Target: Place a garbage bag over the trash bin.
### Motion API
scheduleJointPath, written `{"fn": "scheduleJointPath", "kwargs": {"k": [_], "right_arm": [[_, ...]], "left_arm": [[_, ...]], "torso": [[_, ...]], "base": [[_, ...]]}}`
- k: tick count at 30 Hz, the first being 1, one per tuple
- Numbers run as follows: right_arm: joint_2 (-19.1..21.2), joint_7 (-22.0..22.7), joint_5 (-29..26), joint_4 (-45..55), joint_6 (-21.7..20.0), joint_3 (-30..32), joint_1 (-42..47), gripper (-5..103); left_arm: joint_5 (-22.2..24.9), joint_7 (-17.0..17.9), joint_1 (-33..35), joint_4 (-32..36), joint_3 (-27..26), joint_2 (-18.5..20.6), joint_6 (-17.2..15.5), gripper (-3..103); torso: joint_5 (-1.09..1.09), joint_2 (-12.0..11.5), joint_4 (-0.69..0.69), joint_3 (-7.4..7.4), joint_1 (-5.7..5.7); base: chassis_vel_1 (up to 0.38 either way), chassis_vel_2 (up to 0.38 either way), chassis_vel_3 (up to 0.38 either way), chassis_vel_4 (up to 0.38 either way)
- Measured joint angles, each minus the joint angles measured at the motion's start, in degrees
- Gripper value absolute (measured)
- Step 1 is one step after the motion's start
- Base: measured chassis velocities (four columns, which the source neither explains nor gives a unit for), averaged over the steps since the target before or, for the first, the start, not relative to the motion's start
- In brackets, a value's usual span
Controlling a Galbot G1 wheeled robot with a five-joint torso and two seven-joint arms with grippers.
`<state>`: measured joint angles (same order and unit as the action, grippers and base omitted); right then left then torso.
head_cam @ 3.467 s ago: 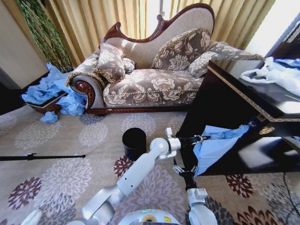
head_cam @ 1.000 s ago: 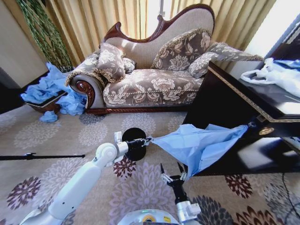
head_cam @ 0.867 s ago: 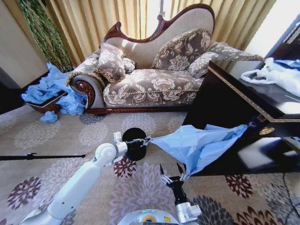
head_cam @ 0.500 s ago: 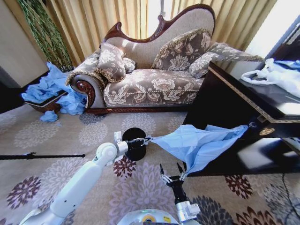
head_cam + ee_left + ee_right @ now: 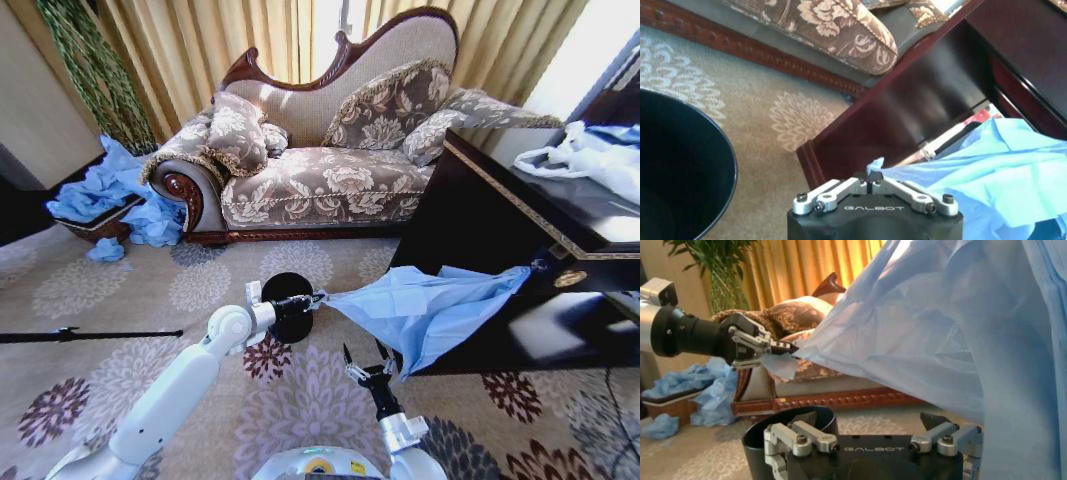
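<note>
In the head view, the left gripper [image 5: 316, 297] is pinching one corner of the garbage bag [image 5: 425, 308] just in front of the trash bin [image 5: 287, 307], which is standing on the carpet [image 5: 90, 350] at the lower centre of the frame. The bag is stretching in the air from there to the right, up to the dark cabinet [image 5: 480, 225]. Its far corner is reaching a round knob there, but how it is fixed I cannot tell.

The left wrist view is showing the fingers pressed together on a small tip of blue plastic [image 5: 874, 164].

The right gripper [image 5: 367, 366] is waiting under the bag at the lower centre, and the right wrist view is showing its two fingers [image 5: 803, 432] spread apart, holding nothing.
</note>
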<state>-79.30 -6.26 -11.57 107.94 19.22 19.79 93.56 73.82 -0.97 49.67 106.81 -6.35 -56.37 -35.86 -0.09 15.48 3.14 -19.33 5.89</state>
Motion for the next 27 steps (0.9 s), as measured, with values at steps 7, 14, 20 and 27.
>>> {"fn": "scheduleJointPath", "kwargs": {"k": [7, 14, 20, 27], "right_arm": [[3.8, -5.3, -4.5, -0.8, -0.3, 2.4, -1.0, 100], [7.4, -7.4, -7.5, -1.7, -0.1, 4.1, -1.6, 100], [7.1, -8.5, -7.7, -4.3, 2.0, 4.5, -1.9, 100], [5.9, -8.4, -8.4, -5.5, 2.8, 6.2, -1.4, 100]], "left_arm": [[0.1, -0.2, 0.1, 0.2, -0.7, 0.5, 0.3, 0], [0.1, -0.5, -0.4, -0.8, -1.4, 1.6, 0.5, 0], [0.3, -0.9, -0.4, -1.0, -1.6, 3.3, 0.7, 0], [0.8, -0.8, -0.5, -0.5, -1.6, 3.6, 0.7, 0]], "torso": [[-0.05, 0.0, 0.0, 0.0, 0.0], [-0.05, 0.0, 0.01, 0.0, 0.0], [-0.06, 0.0, 0.01, 0.01, 0.0], [-0.06, 0.0, 0.01, 0.01, 0.0]], "base": [[0.0, 0.0, 0.0, 0.0], [0.0, 0.0, 0.0, 0.0], [0.0, 0.0, 0.0, 0.0], [0.0, 0.0, 0.0, 0.0]]}}
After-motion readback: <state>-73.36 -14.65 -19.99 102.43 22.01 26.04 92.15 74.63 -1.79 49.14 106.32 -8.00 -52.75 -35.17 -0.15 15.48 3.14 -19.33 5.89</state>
